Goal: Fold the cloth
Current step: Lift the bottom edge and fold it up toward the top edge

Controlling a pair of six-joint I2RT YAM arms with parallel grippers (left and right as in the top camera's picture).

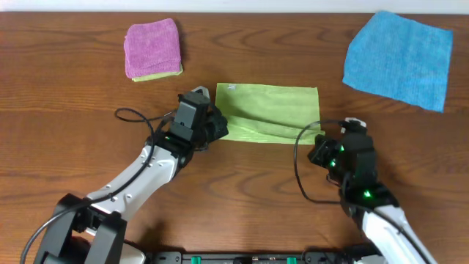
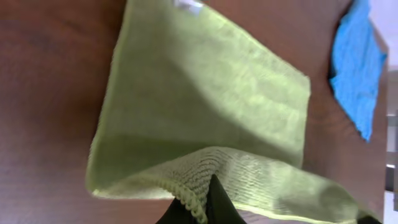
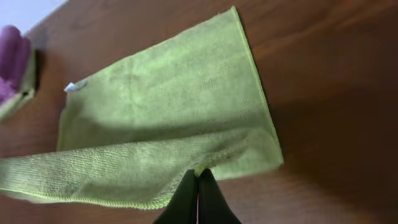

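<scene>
Mid-frame, left gripper (image 1: 218, 126) and right gripper (image 1: 319, 141) pinch the cloth (image 1: 272, 107) by its near corners. Limp, light terry; corners look the best hold

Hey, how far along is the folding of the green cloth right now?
Done: the near edge of the lime green cloth is pinched at both ends and raised off the table. In hand: the left gripper and right gripper are shut on that edge, which hangs over the flat half. Left: lay it along the far edge by the white tag, then release.
</scene>
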